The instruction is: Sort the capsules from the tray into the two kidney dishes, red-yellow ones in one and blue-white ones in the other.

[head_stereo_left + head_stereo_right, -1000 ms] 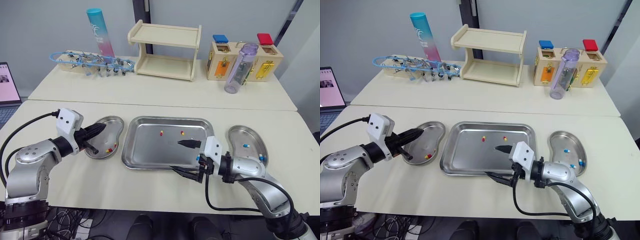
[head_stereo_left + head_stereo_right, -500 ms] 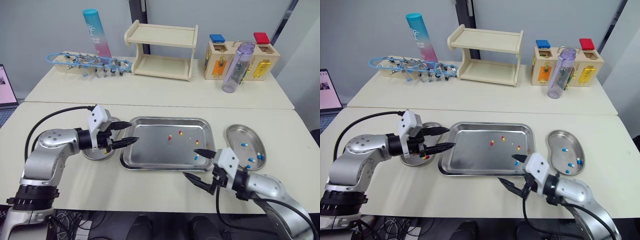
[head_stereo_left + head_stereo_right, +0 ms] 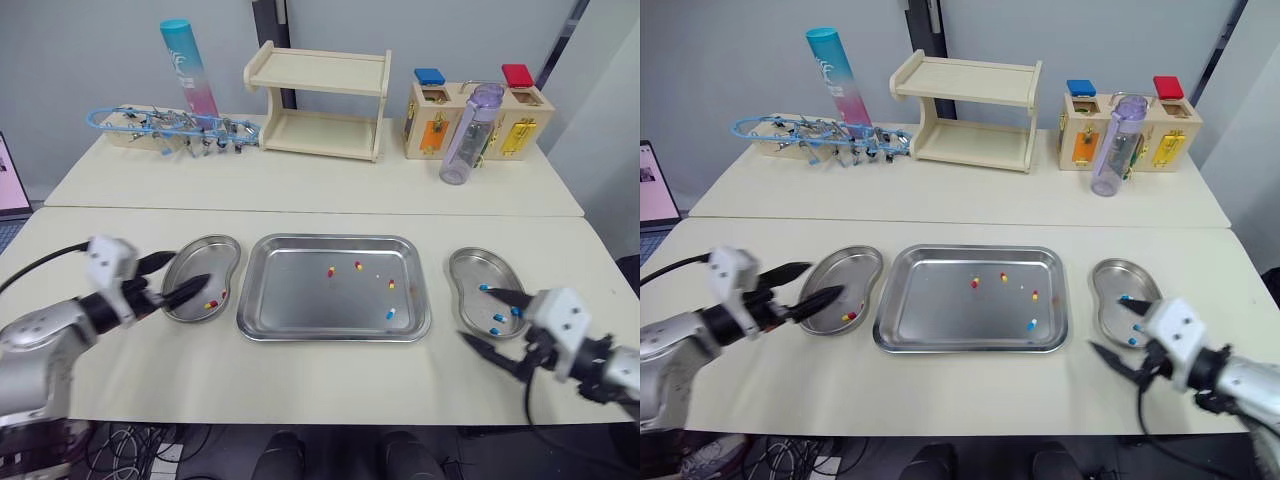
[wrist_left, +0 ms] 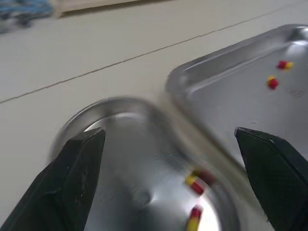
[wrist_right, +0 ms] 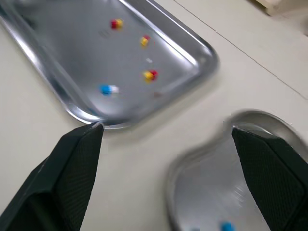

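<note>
Both arms are back off the tray point(image 3: 300, 305), so this reads as the gap between picks; the left tool point(image 3: 190, 268) hovers at the near edge of the left dish point(image 3: 196, 262), fingers spread wide and nothing between them; the right tool point(image 3: 475, 314) hangs at the near edge of the right dish point(image 3: 462, 268), also spread and empty.

The sort is well under way but not finished; the left dish holds two red-yellow capsules point(image 3: 211, 303) near its tray-side rim, and the right dish holds a few blue-white capsules point(image 3: 497, 318); nothing looks misplaced.

Four pieces are left in the tray; two red-yellow ones point(image 3: 330, 271) sit close together toward the far middle, a third red-yellow one point(image 3: 391, 284) lies nearer the right wall, and the lone blue-white capsule point(image 3: 391, 315) rests close to the near right corner, apart from the rest.

Next move, by my reckoning: one arm goes into the tray; the right tool is the natural pick for the blue-white capsule, just across the strip of counter point(image 3: 440, 345) between tray and dish; it needs to come down over the tray's raised rim, straddle the capsule and close gently, since a piece that small on smooth steel may skid; the red-yellow ones ask a longer reach from the left tool.
</note>
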Motion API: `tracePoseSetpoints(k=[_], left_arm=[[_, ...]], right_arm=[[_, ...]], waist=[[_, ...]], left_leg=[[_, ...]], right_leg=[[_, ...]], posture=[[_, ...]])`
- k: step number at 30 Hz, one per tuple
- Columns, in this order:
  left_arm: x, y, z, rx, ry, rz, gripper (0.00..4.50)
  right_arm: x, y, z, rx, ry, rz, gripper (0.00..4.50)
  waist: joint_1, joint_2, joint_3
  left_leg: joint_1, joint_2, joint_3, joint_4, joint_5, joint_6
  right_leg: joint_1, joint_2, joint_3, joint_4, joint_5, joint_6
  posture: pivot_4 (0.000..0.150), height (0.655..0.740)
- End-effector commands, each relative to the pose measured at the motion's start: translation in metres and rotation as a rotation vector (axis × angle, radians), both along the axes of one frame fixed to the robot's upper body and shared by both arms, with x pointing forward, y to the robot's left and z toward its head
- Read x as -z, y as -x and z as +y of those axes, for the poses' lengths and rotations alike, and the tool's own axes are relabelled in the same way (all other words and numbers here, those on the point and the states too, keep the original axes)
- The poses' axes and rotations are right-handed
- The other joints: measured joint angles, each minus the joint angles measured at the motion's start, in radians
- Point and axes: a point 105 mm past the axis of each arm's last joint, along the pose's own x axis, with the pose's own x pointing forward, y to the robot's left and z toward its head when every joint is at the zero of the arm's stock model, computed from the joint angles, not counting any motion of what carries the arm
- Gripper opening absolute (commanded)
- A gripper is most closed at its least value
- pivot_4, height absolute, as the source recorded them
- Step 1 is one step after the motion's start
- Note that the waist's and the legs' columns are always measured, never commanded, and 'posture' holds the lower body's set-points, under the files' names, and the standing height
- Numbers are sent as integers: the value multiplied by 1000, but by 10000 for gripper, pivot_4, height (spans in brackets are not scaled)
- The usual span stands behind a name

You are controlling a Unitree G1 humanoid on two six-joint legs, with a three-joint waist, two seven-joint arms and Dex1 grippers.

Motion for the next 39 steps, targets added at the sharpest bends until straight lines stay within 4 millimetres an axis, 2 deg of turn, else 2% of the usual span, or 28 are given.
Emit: tracePoseSetpoints(k=[1, 3, 4, 6, 12, 17, 25, 28, 33, 37, 39], left_arm=[[-3, 26, 53, -191, -63, -19, 44293], [12, 50, 76, -271, -90, 38, 44293], [20, 60, 80, -278, -108, 70, 44293], [35, 78, 80, -262, -122, 137, 44293], [55, 98, 79, -283, -100, 189, 44293], [63, 104, 79, -306, -92, 204, 44293], [61, 99, 77, -312, -76, 181, 44293], [61, 98, 76, -302, -72, 179, 44293], [59, 95, 73, -293, -66, 172, 44293], [53, 91, 67, -265, -75, 154, 44293], [49, 90, 63, -244, -88, 151, 44293]], right_arm=[[-19, -6, -49, 60, 63, -48, 45000], [-18, -6, -76, 87, 118, -15, 45000], [-16, -4, -85, 88, 138, 6, 45000], [-8, 1, -100, 65, 193, 68, 45000], [5, 17, -127, -7, 306, 226, 45000], [5, 14, -130, -25, 317, 223, 45000], [9, 21, -126, -60, 342, 221, 45000], [7, 25, -113, -87, 306, 216, 45000], [6, 24, -55, -178, 185, 121, 45000], [7, 23, 19, -263, 21, 16, 45000], [8, 19, 42, -263, -47, -17, 45000]], waist=[[0, 0, 0], [-1, 0, 0], [-1, 0, 0], [-2, 0, 0], [12, 3, 2], [11, 3, 1], [11, 4, 2], [11, 4, 2], [11, 4, 2], [10, 2, 1], [11, 2, 1]], left_leg=[[0, 0, 0, 0, 0, 0], [0, -1, 1, -1, 0, 0], [0, -1, 1, -1, 0, 0], [0, 0, 2, -2, -1, 0], [0, 0, 2, -2, -1, 0], [1, 0, 2, -2, -1, 0], [1, 0, 2, -2, -1, 0], [1, 0, 2, -2, -1, 0], [1, 0, 2, -2, -1, 0], [1, 1, 1, -2, -1, 0], [1, 2, 1, -2, -1, 0]], right_leg=[[0, 0, 0, -1, 0, 0], [1, -1, 1, -3, 0, 0], [1, -1, 1, -4, 0, 0], [0, -1, 1, -5, 0, 0], [1, -1, 1, -5, 0, 0], [2, -1, 1, -5, 0, 0], [2, -1, 1, -5, 0, 0], [2, -1, 1, -5, 0, 0], [3, -1, 1, -5, 0, 0], [3, 0, 0, -5, 0, 0], [3, 0, 0, -5, 0, 0]], posture=[[1500, 7400], [1500, 7400], [1500, 7400], [1500, 7400], [1500, 7400], [1500, 7400], [1500, 7400], [1500, 7400], [1500, 7400], [1500, 7400], [1500, 7400]])
